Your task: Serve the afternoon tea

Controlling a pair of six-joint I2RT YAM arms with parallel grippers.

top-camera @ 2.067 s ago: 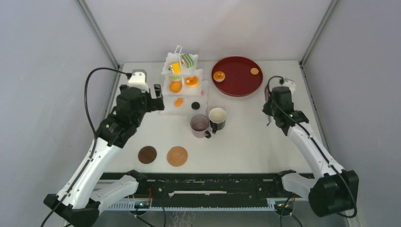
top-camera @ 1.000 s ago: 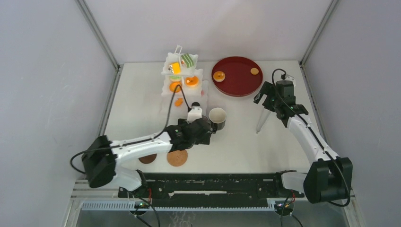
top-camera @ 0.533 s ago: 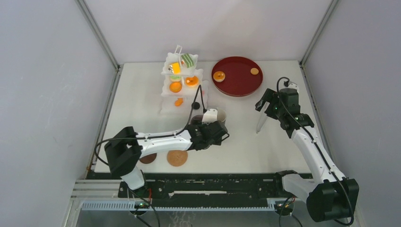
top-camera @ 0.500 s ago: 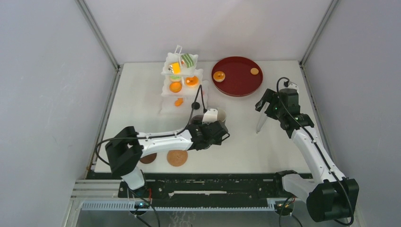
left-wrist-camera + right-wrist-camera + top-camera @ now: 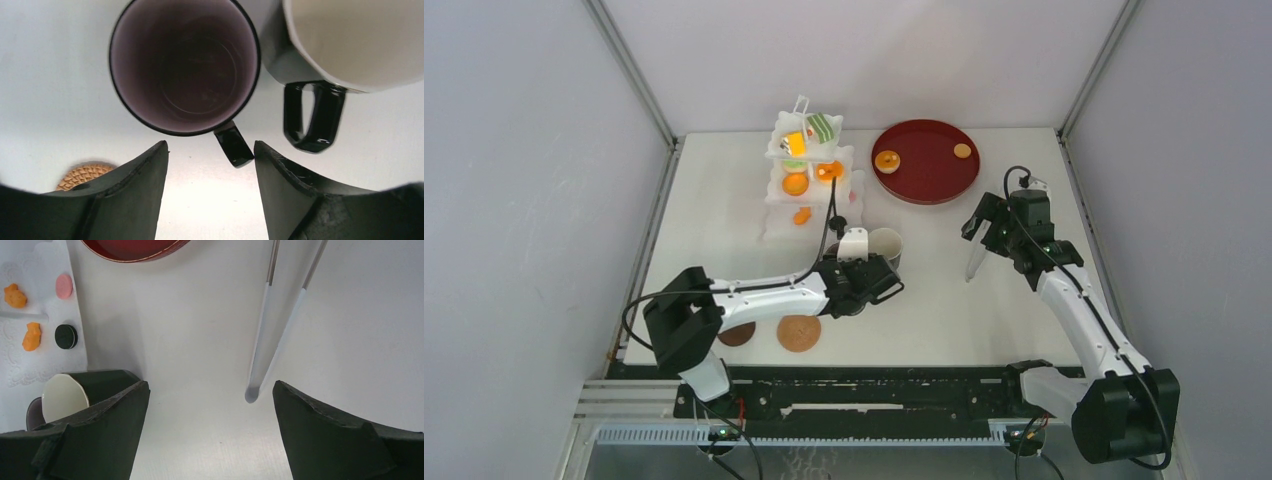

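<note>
In the left wrist view the mauve mug (image 5: 185,65) stands upright beside the black mug (image 5: 350,40), which is white inside. My left gripper (image 5: 210,147) hangs open just above them, and the mauve mug's dark handle (image 5: 233,146) lies between its fingertips, close to the right one. From above, the left gripper (image 5: 864,285) covers the mauve mug. Two brown coasters (image 5: 799,333) (image 5: 736,333) lie near the front. The white three-tier stand (image 5: 809,165) holds orange, green and yellow pastries. My right gripper (image 5: 211,385) is open and empty.
Long metal tongs (image 5: 280,315) lie on the table just ahead of the right gripper (image 5: 984,232). The dark red round tray (image 5: 925,175) at the back carries two small orange pastries (image 5: 887,160). The left arm's cable loops past the stand.
The left arm swung from the stand to the mugs, then shifted slightly left, and its jaws have narrowed around the mauve mug's handle. The right gripper has barely moved over the tongs.
</note>
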